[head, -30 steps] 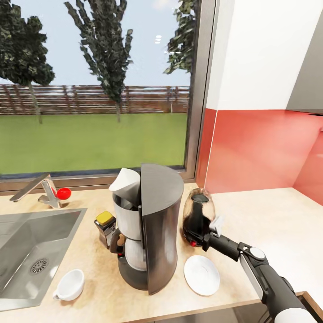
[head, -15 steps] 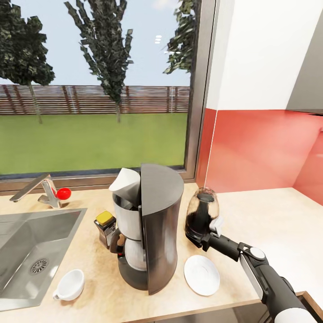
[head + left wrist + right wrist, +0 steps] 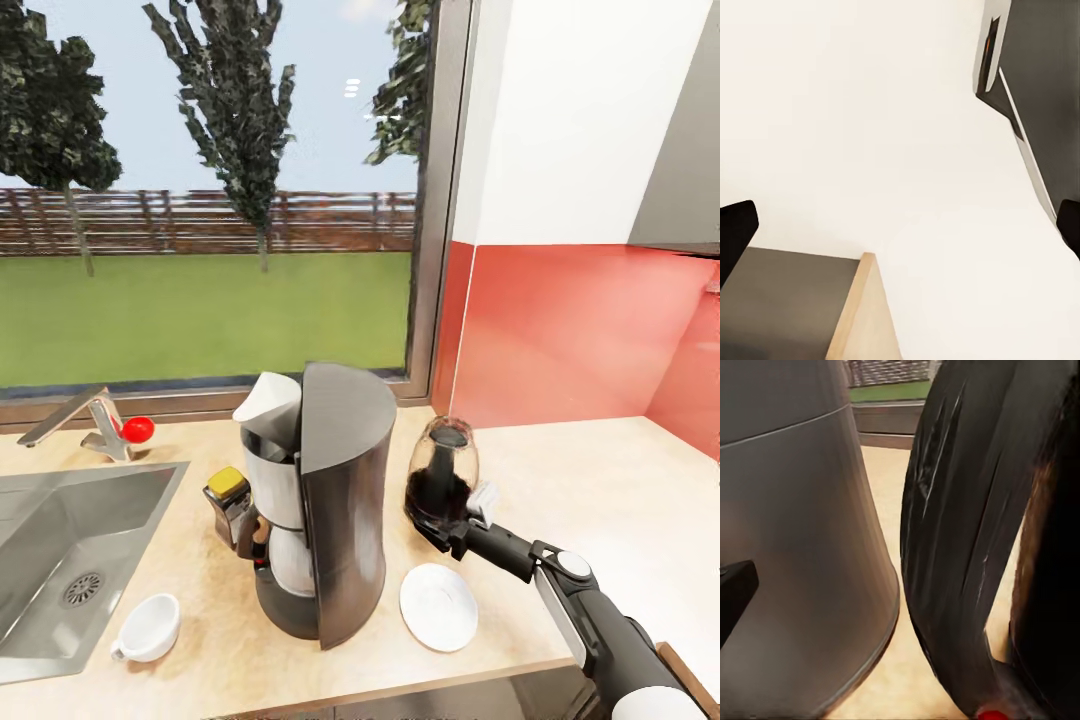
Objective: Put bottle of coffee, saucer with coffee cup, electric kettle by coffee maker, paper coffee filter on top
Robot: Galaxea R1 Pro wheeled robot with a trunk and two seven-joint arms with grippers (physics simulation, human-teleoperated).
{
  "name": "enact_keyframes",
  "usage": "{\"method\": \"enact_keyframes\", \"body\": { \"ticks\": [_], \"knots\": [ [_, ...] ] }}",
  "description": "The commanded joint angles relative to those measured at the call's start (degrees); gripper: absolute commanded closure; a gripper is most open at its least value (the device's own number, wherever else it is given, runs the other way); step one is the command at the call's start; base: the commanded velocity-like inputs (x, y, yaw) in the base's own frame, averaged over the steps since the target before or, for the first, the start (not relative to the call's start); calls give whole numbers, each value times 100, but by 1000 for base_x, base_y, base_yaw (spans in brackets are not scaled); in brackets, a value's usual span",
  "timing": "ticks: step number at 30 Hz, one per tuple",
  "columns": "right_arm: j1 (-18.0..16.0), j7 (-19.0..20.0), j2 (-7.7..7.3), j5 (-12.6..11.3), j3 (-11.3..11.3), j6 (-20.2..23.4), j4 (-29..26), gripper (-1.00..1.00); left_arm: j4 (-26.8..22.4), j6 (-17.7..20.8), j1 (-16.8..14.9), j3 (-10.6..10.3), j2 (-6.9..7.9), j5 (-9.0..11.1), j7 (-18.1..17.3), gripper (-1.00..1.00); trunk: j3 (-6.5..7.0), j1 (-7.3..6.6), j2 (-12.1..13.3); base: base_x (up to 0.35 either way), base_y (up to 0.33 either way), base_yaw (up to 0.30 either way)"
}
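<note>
The coffee maker [image 3: 335, 520] stands mid-way along the kitchen countertop [image 3: 590, 480], with a white paper coffee filter [image 3: 268, 402] on its top. To its left and touching it is the bottle of coffee [image 3: 230, 500]. The coffee cup [image 3: 150, 628] sits on the counter at the front left, apart from the saucer [image 3: 438, 607], which lies at the front right. The electric kettle [image 3: 442, 478] is just right of the coffee maker, about upright. My right gripper [image 3: 458, 535] is at the kettle's handle [image 3: 1042, 547], its jaws spread and one finger [image 3: 735, 592] far out. My left gripper [image 3: 900, 225] is open on nothing.
A steel sink [image 3: 60, 560] with a tap [image 3: 85, 425] takes up the counter's left end. Behind is a large window [image 3: 200, 200], and a red backsplash [image 3: 570, 340] runs to the right. The counter right of the kettle is bare.
The kettle, tilted a second ago, now stands more upright beside the coffee maker. The head camera has shifted a little, so the whole scene sits slightly further left.
</note>
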Motion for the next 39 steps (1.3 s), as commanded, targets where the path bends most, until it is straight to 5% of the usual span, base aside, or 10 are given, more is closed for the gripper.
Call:
{"method": "enact_keyframes", "body": {
  "ticks": [1, 13, 39],
  "knots": [
    [-6, 6, -6, -30, 15, -16, 6, -100, 4, 17, -6, -48, -1, 57, 9, -100, -13, 3, -13, -18, -44, 0],
    [-6, 3, -6, -31, 15, -16, 6, -100, 4, 17, -6, -48, 0, 52, 9, -100, -13, 3, -13, -50, -54, 0],
    [-6, 7, -6, -38, 15, -18, 6, -100, -4, 12, -6, -29, 9, 69, 9, -100, -13, 3, -13, -253, -94, 0]
  ]
}}
